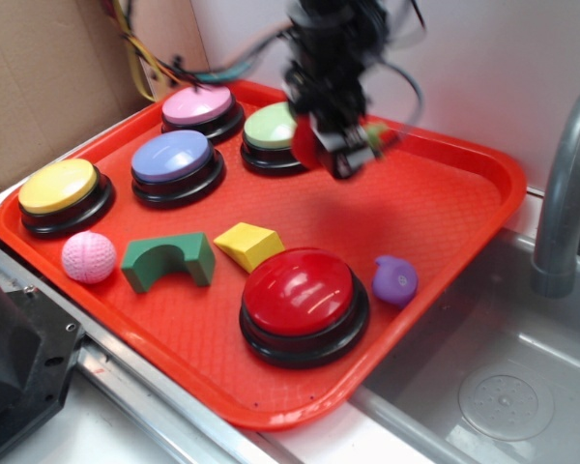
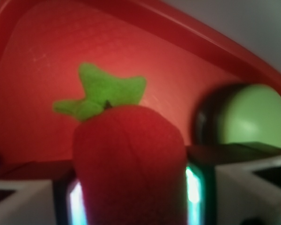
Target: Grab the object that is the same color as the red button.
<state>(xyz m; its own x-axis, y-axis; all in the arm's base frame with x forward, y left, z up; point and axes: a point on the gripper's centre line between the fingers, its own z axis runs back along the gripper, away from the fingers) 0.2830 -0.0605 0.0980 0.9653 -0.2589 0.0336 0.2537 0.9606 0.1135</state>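
Observation:
My gripper (image 1: 340, 145) is shut on the fuzzy red strawberry toy (image 1: 306, 143) and holds it above the back of the red tray (image 1: 435, 208), beside the green button (image 1: 271, 128). In the wrist view the strawberry (image 2: 131, 164) fills the space between my jaws, its green leafy stem (image 2: 105, 91) pointing away. The large glossy red button (image 1: 298, 293) on its black base sits at the tray's front, apart from the gripper.
On the tray: pink (image 1: 198, 104), purple (image 1: 171, 157) and yellow (image 1: 57, 186) buttons, a pink ball (image 1: 88, 256), a green arch block (image 1: 169, 259), a yellow wedge (image 1: 249, 244), a purple toy (image 1: 395, 280). A sink (image 1: 507, 387) and faucet (image 1: 565, 184) lie to the right.

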